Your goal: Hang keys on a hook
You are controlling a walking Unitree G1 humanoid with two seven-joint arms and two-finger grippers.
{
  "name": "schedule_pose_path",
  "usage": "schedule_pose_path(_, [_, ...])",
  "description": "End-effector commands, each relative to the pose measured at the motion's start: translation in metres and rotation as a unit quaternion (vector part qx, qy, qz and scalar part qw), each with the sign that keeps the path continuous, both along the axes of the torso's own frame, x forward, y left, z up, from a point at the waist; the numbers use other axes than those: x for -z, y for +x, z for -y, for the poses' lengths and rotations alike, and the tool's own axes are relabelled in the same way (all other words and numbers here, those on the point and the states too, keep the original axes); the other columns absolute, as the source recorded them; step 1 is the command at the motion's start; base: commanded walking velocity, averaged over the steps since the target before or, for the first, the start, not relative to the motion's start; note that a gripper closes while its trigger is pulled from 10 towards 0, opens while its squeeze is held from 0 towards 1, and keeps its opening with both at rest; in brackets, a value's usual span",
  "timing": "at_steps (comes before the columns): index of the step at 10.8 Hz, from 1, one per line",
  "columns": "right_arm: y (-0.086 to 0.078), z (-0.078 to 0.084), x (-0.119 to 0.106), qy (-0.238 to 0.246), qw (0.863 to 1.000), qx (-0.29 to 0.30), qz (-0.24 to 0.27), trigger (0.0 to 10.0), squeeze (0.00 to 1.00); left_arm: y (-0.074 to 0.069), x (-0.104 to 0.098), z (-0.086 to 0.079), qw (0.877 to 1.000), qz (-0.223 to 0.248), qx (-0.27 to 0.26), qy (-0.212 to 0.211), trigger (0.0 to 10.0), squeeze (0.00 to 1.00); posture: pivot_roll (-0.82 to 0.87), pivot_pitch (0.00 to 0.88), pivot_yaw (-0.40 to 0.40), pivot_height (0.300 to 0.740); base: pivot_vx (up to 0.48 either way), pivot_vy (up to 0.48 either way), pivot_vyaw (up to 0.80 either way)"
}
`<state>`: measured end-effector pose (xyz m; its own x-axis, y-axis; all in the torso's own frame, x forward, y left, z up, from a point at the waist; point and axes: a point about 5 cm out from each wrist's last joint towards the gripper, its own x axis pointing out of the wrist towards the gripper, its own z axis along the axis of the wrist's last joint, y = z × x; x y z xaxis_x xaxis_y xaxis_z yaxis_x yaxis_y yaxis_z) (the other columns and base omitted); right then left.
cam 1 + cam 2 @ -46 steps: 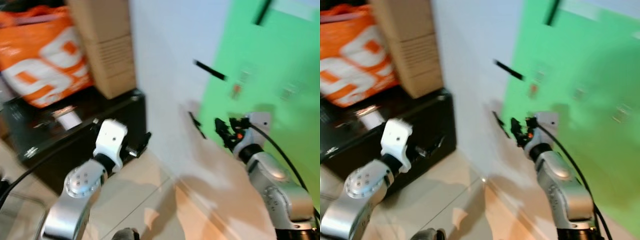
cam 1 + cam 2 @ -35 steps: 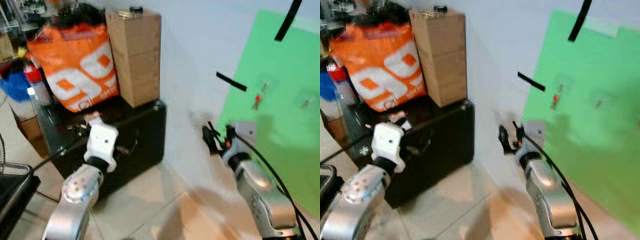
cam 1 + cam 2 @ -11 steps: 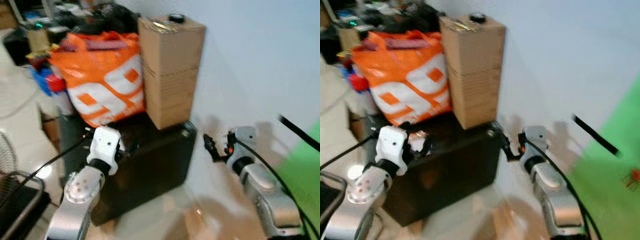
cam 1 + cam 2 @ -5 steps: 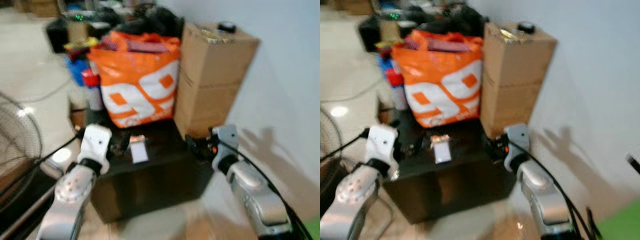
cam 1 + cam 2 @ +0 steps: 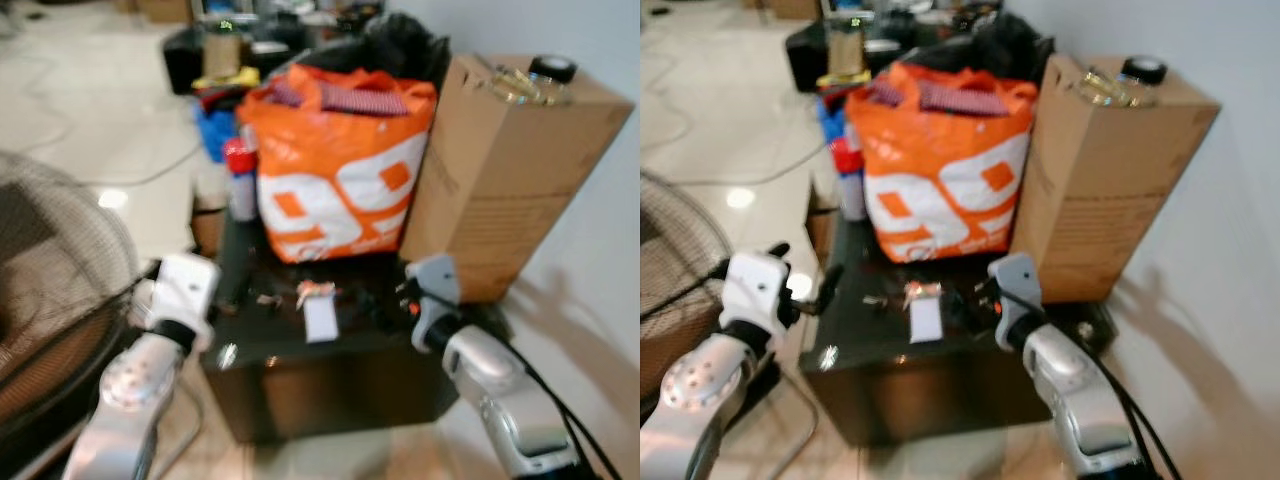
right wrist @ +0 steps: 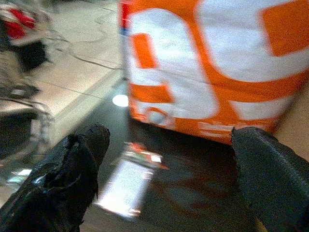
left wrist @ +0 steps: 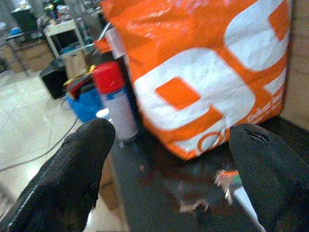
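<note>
A white tag with a red-topped clip (image 5: 319, 312) lies on the black cabinet top (image 5: 855, 345), with small metal keys (image 5: 872, 299) just to its left. They lie in front of the orange bag. The left wrist view shows the keys (image 7: 193, 208) on the dark top, and the right wrist view shows the tag (image 6: 125, 180). My left gripper (image 5: 803, 268) is open at the cabinet's left edge, above the top. My right gripper (image 5: 962, 298) is open just right of the tag. Neither holds anything.
An orange and white bag (image 5: 340, 170) and a tall cardboard box (image 5: 505, 185) stand at the back of the cabinet. A red-capped can (image 5: 240, 180) and clutter sit behind its left side. A wire fan guard (image 5: 50, 290) stands on the floor at left. A white wall runs along the right.
The camera has swung left: the green board has gone out of view, and the black cabinet with the bag now sits in the middle. Both grippers stay open.
</note>
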<state>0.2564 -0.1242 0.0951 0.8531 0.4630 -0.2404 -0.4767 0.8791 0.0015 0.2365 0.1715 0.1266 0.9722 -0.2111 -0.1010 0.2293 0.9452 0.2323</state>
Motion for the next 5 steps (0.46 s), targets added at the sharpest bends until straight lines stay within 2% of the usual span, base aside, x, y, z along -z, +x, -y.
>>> schedule_pose_path(1, [0.0020, 0.0128, 0.0010, -0.017, 0.999, 0.028, 0.003, 10.0, 1.00, -0.0001, -0.0010, 0.0072, 1.000, 0.002, 0.013, -0.002, 10.0, 0.00, 0.03, 0.000, -0.008, 0.740, 0.349, 0.000, 0.00])
schedule_pose_path(2, [0.0026, 0.0170, 0.0041, -0.016, 0.999, 0.048, -0.006, 10.0, 1.00, -0.0002, -0.0013, 0.0065, 1.000, 0.002, 0.012, -0.001, 10.0, 0.00, 0.03, 0.000, -0.008, 0.740, 0.341, 0.000, 0.00])
schedule_pose_path(4, [0.0003, 0.0139, 0.0061, -0.009, 0.999, 0.039, -0.009, 10.0, 1.00, 0.0005, -0.0017, 0.0059, 1.000, 0.001, 0.012, 0.001, 10.0, 0.00, 0.03, 0.000, -0.005, 0.740, 0.339, 0.000, 0.00])
schedule_pose_path(5, [-0.0005, 0.0115, 0.0053, -0.017, 1.000, 0.020, -0.003, 10.0, 1.00, 0.0012, -0.0018, 0.0063, 1.000, 0.002, 0.012, 0.000, 10.0, 0.00, 0.03, 0.000, -0.005, 0.740, 0.337, 0.000, 0.80])
